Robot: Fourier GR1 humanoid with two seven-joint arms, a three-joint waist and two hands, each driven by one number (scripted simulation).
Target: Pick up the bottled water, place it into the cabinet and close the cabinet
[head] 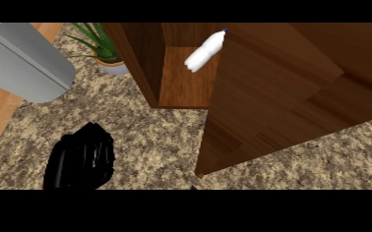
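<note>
The bottled water is white with a blue cap. It leans tilted inside the wooden cabinet, its base on the shelf board. The cabinet door stands swung out toward me and covers the right side of the view. My left hand shows at the lower left over the speckled counter, fingers relaxed and pointing up, holding nothing, well apart from the cabinet. My right hand shows nowhere.
A green plant in a pale pot stands just left of the cabinet. A large grey rounded body fills the upper left corner. A strip of wood runs along the counter's left edge.
</note>
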